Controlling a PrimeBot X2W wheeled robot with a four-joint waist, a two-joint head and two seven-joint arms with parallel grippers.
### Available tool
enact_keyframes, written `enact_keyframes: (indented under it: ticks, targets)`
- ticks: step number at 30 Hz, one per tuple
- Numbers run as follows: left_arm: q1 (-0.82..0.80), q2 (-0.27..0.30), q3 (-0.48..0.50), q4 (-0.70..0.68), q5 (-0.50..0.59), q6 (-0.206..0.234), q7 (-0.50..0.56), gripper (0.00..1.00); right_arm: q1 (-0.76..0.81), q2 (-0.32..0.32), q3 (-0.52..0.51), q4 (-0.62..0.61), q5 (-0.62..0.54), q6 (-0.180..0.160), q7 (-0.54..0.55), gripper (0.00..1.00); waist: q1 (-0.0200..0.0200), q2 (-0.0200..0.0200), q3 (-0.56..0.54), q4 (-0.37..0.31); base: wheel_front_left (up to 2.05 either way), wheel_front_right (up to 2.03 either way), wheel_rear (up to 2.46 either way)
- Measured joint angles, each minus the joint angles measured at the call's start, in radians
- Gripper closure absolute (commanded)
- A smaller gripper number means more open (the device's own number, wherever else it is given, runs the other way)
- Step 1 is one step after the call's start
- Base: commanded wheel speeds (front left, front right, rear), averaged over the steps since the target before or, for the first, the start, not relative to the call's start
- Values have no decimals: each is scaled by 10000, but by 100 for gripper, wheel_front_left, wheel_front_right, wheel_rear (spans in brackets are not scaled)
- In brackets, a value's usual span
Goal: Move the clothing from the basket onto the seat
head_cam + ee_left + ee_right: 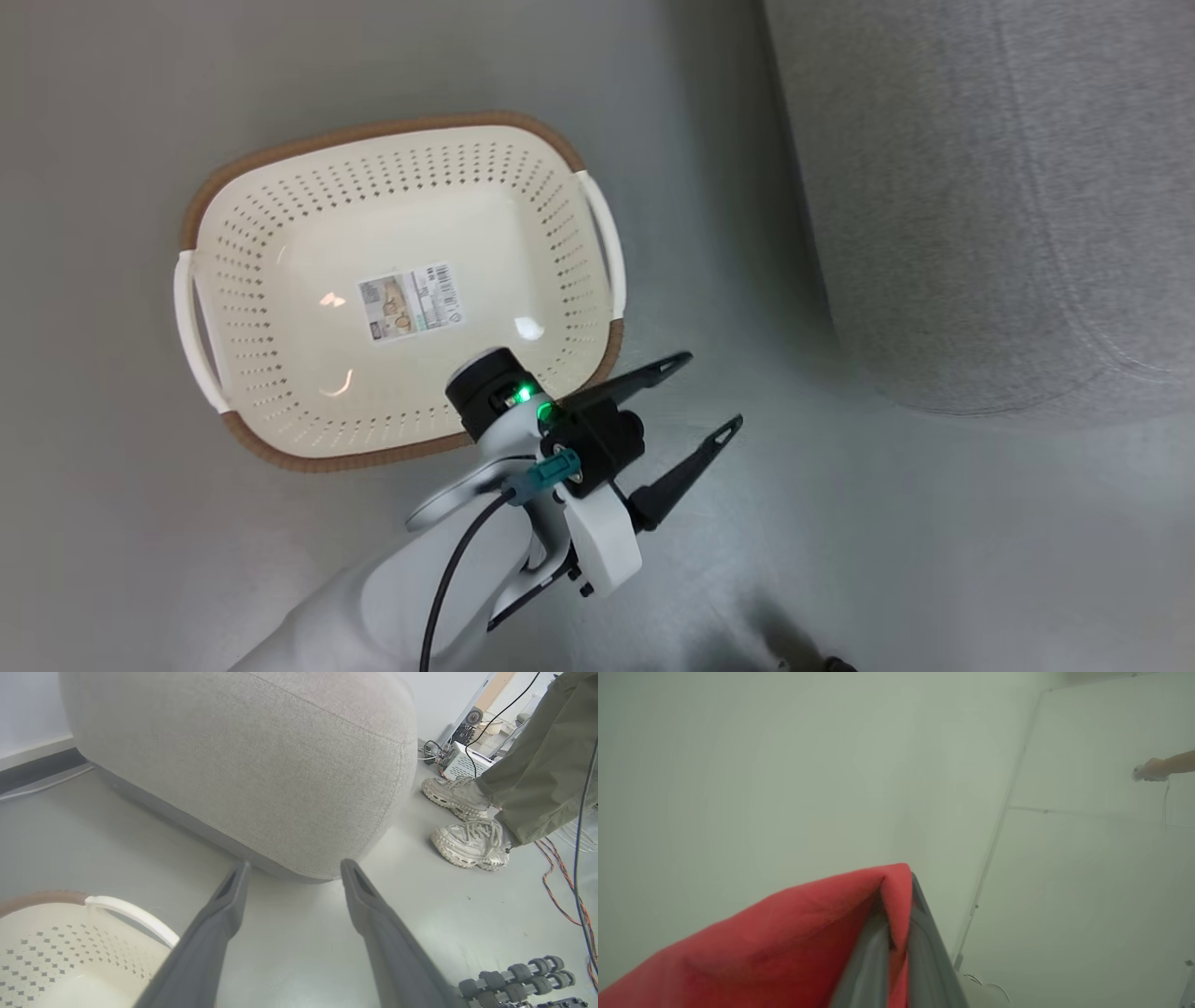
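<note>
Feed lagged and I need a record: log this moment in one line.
basket: empty, on floor | left gripper: open, between basket and sofa | right gripper: shut on red clothing

Left hand [711, 391] wide apart, empty; right hand [896, 905] tight on clothing [784, 942]

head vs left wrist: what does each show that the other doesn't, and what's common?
Head: the basket's whole rim and empty bottom with its label, plus the left forearm. Left wrist: a person's shoes, trouser leg and floor cables. Both: basket, grey seat, open left gripper.
</note>
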Motion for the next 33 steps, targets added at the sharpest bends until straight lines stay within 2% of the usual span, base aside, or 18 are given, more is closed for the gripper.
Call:
enact_keyframes:
  ticks: [3, 7, 10, 13, 18, 24, 32, 33]
  targets:
    - [1, -4, -251, 65, -194, 0, 0, 0, -480, 59, -721, 134, -813, 0, 0, 100, 0, 0, 167, 243, 0, 0, 0]
    - [1, 10, -518, 157, -268, 0, 0, 0, -1008, 516, -1363, 146, -1496, 0, -2, 100, 0, 0, 425, 478, 0, 0, 0]
    - [1, 27, -589, 182, -360, 0, 0, 0, -1015, 911, -1628, 583, -1870, 0, 0, 100, 1, 0, 537, 654, 0, 0, 0]
    - [0, 29, -454, 176, -428, 0, 0, 0, -922, 1160, -1461, 1227, -1818, 0, 0, 100, 0, 0, 590, 790, 0, 0, 0]
    - [-52, -58, -163, 10, -330, 0, 0, 0, -515, 1398, -261, 1697, -815, 0, 0, 100, 0, 0, 645, 933, 0, 0, 0]
    - [-238, -259, 176, -201, -79, 0, 0, 0, 779, 1580, 1003, 1716, 702, 0, 0, 100, 0, 0, 502, 1042, 0, 0, 0]
    - [-209, -491, 560, -504, 119, 0, -2, 0, 2795, 1783, 1651, 1237, 1645, 0, 0, 100, 0, 0, 38, 1190, 0, 0, 0]
    - [-204, -497, 631, -535, 127, 0, 0, 0, 3033, 1841, 1666, 1114, 1789, 0, 0, 88, 0, 0, -41, 1214, 0, 0, 0]
